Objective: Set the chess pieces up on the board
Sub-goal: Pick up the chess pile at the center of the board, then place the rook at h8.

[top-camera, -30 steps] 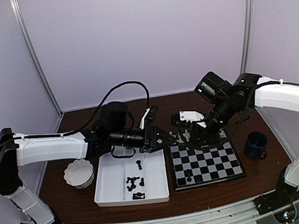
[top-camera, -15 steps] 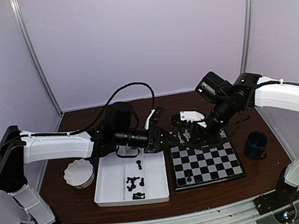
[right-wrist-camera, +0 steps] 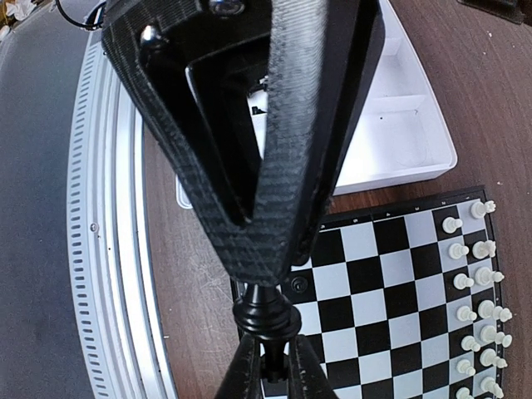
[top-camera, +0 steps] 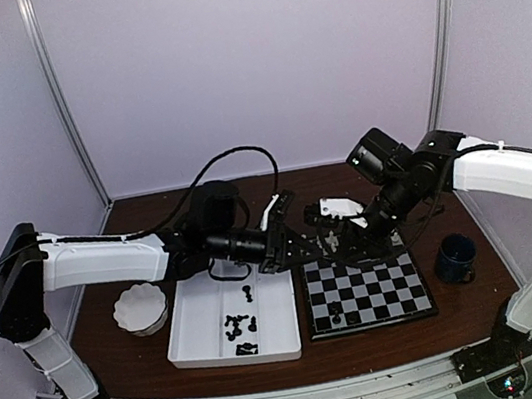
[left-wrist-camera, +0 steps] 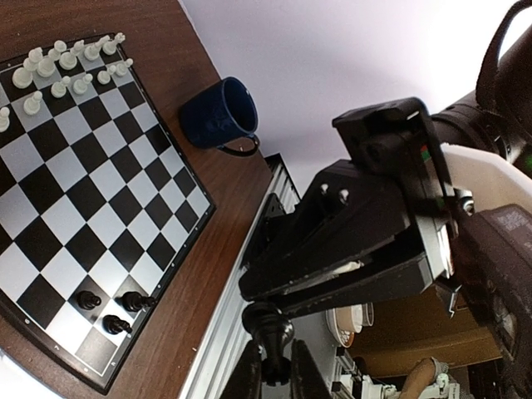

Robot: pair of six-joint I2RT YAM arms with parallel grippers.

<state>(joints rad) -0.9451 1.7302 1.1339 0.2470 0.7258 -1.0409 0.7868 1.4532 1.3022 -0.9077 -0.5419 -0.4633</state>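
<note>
My left gripper [top-camera: 304, 246] and right gripper [top-camera: 332, 243] meet tip to tip above the far left corner of the chessboard [top-camera: 381, 287]. Both are shut on one black chess piece, seen in the left wrist view [left-wrist-camera: 268, 326] and the right wrist view [right-wrist-camera: 266, 316]. My left fingers [left-wrist-camera: 248, 376] pinch its narrow end, and so do my right fingers [right-wrist-camera: 243, 376]. White pieces [left-wrist-camera: 66, 62] fill the board's far rows [right-wrist-camera: 475, 274]. Three black pieces [left-wrist-camera: 112, 309] stand on the near left squares [top-camera: 343, 315]. More black pieces [top-camera: 238, 327] lie in the white tray [top-camera: 199, 316].
A white scalloped bowl [top-camera: 140, 309] sits left of the tray. A dark blue mug [top-camera: 455, 258] stands right of the board and also shows in the left wrist view [left-wrist-camera: 220, 112]. The tray's far compartments [right-wrist-camera: 399, 125] lie beside the board's corner.
My left gripper has moved right towards the right gripper until their tips meet at the black piece. The right arm has barely moved.
</note>
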